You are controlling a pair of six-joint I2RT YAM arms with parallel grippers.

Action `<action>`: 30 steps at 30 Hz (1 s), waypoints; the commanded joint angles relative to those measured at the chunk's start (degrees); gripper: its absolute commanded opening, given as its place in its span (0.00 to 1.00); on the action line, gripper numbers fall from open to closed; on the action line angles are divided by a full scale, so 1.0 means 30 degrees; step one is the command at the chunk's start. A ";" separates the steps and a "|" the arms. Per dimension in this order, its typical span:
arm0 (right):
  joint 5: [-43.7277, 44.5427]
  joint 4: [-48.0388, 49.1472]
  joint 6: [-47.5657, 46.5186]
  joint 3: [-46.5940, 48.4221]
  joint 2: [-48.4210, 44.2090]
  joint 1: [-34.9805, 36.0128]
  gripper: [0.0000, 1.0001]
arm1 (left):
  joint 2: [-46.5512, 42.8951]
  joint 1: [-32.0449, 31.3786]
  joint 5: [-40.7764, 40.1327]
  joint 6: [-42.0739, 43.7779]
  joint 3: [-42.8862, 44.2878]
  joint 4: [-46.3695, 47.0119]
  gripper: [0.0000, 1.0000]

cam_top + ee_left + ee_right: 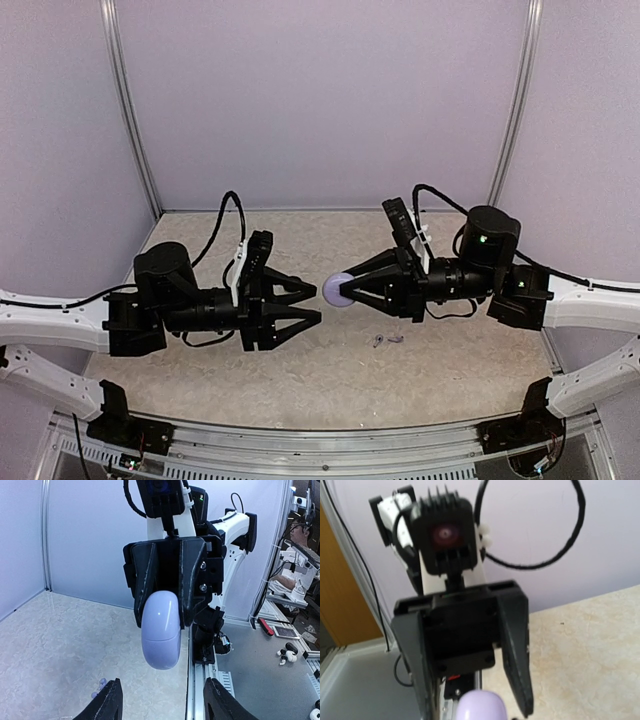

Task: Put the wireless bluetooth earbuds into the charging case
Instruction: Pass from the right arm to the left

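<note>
- right claw: is clamping the closed charging case between its fingertips, holding it off the table.
- left claw: is gaping wide, gripping nothing, facing the case just beyond its tips.
- earbuds: are lying together on the table beneath the right claw.

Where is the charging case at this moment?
Top view, centre: the charging case is clamped in the right gripper, above the table, facing the open left gripper.
</note>
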 commanded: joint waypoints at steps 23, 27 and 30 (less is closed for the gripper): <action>0.0621 0.3118 0.0819 -0.0556 0.0489 0.0600 0.17 | 0.3067 -0.0769 -0.1017 -0.3216 0.0895 0.5630 0.41; 0.0683 0.3090 0.0720 -0.0527 0.0436 0.0668 0.17 | 0.3223 -0.0799 -0.0945 -0.3166 0.0988 0.5714 0.35; 0.0727 0.3059 0.0695 -0.0555 0.0410 0.0690 0.17 | 0.3232 -0.0800 -0.0898 -0.3129 0.0998 0.5745 0.30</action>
